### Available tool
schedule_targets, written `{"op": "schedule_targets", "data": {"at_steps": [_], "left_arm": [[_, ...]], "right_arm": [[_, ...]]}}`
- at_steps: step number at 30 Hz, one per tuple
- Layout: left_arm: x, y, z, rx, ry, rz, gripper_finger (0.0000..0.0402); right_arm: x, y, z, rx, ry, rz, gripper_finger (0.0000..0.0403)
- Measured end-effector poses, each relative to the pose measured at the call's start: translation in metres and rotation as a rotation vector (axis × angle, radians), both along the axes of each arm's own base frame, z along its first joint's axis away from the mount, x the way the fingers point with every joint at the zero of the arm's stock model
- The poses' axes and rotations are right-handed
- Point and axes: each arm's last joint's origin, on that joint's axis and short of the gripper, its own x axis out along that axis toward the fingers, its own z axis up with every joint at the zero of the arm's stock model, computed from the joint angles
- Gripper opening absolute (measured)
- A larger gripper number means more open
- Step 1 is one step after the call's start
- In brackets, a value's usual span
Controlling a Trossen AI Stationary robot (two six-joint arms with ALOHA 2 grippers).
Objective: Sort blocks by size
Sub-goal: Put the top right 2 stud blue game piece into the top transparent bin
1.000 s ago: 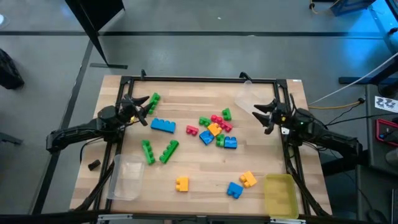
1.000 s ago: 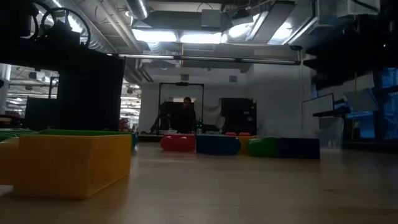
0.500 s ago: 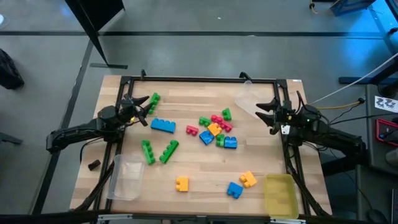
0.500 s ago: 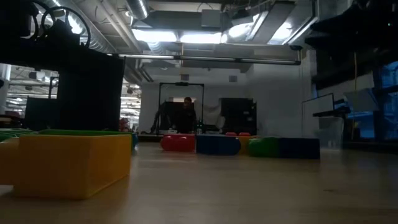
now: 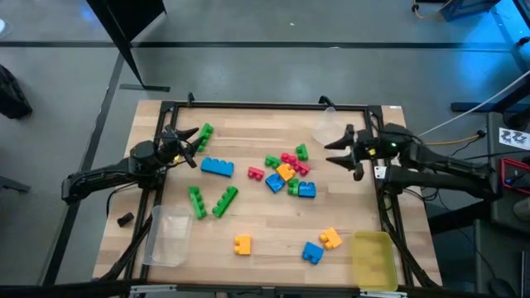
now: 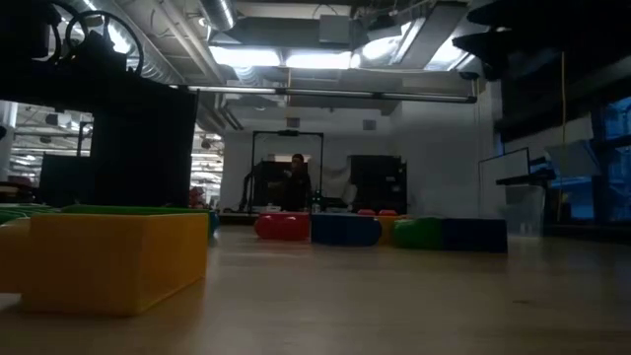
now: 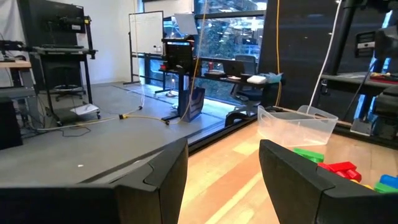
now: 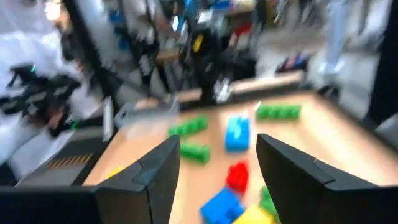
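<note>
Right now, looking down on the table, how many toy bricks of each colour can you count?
Green studded plastic bricks: 6
Blue bricks: 4
Red bricks: 3
Yellow-orange bricks: 3
Total: 16 in plain sight; the crowded middle may hide more.

No text, label, brand, number or sign can be read in any view. A white card (image 5: pixel 515 136) beside the table (image 5: pixel 273 240), off its right edge in the high view, carries dark marks too small to make out. The whiteboard (image 7: pixel 146 43) in the room, seen from the left wrist, shows nothing legible.
</note>
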Motion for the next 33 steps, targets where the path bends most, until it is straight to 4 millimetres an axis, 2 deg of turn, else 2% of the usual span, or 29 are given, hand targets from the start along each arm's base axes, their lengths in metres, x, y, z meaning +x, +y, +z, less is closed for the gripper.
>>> {"op": "schedule_targets", "data": {"at_steps": [6,15,24,33], "left_arm": [[0.0,0.0,0.0,0.0,0.0,0.0,0.0184],[0.0,0.0,0.0,0.0,0.0,0.0,0.0184],[0.0,0.0,0.0,0.0,0.0,0.0,0.0184],[0.0,0.0,0.0,-0.001,0.0,0.0,0.0184]], "right_arm": [[0.021,0.002,0.001,0.086,0.291,0.068,0.0214],[0.052,0.037,0.0,-0.043,0.522,0.111,0.0214],[0.077,0.067,-0.036,-0.148,0.721,0.128,0.0214],[0.098,0.07,-0.067,-0.148,0.844,0.144,0.0214]]}}
